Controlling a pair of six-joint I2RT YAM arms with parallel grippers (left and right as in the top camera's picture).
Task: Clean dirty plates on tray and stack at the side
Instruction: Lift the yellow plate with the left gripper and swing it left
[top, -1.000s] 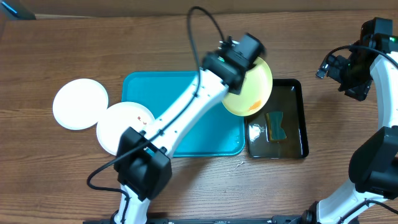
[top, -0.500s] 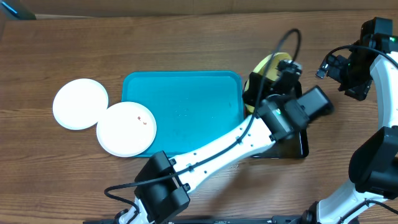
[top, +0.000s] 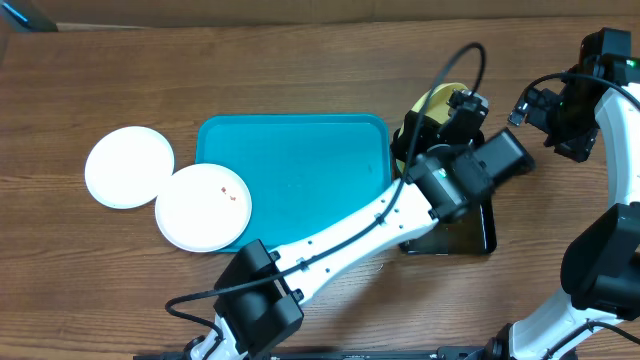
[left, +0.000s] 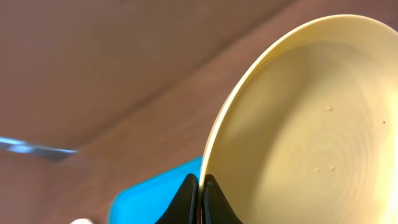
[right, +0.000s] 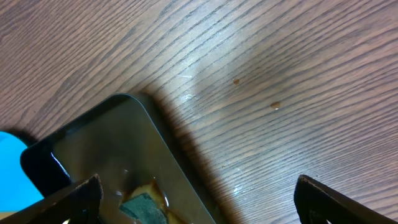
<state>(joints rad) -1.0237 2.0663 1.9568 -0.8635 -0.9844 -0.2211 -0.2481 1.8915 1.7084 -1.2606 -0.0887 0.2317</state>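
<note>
My left gripper (top: 452, 112) is shut on the rim of the pale yellow-green plate (top: 430, 103), holding it on edge above the far end of the black tray. In the left wrist view the fingertips (left: 200, 186) pinch the plate (left: 311, 124) edge, with a few small specks on its face. The turquoise tray (top: 300, 160) lies bare at centre. A white plate (top: 203, 206) with small red-brown smears overlaps the tray's front left corner. Another white plate (top: 129, 166) lies on the table left of it. My right gripper (right: 199, 180) hangs open, with nothing in it, beyond the black tray's far right corner.
The glossy black tray (right: 93, 143) holds brownish water and a green-and-yellow sponge (right: 140, 205). My left arm (top: 340, 235) crosses the turquoise tray's front right corner. A black cable (top: 440, 70) loops over the far table. Bare wood lies around the right gripper.
The left arm has swung right with the yellow-green plate, from over the turquoise tray's right edge to above the black tray, turning it on edge. The right arm has stayed put.
</note>
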